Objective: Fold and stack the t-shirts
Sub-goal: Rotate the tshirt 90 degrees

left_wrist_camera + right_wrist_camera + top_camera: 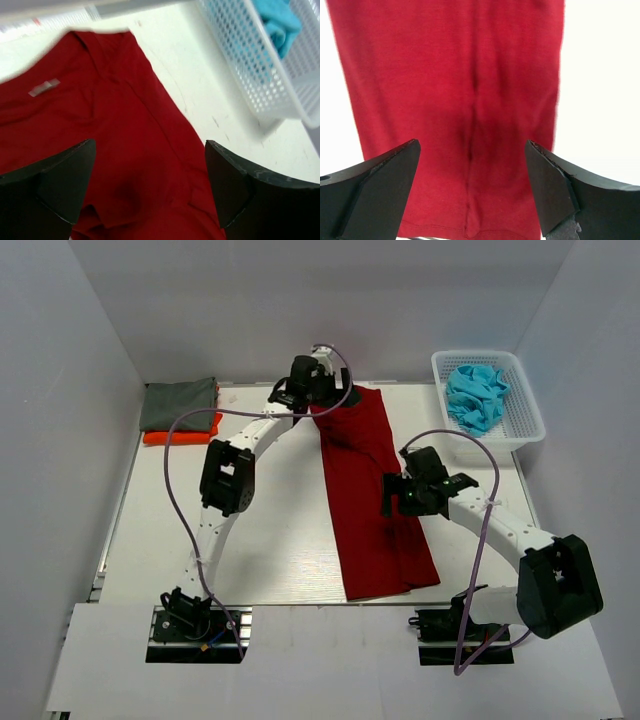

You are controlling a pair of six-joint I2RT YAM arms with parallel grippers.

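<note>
A dark red t-shirt [370, 495] lies folded into a long strip down the middle of the table. It also shows in the left wrist view [100, 130] and in the right wrist view [455, 100]. My left gripper [322, 400] hangs open over its far collar end. My right gripper [400, 502] hangs open over its middle, by the right edge. A grey-green t-shirt [178, 403] lies folded on a bright orange one [185, 430] at the far left. Turquoise t-shirts [476, 395] are bunched in the basket.
A white lattice basket [525, 410] stands at the far right corner and also shows in the left wrist view [250, 70]. White walls close in the table on three sides. The arm bases sit at the near edge.
</note>
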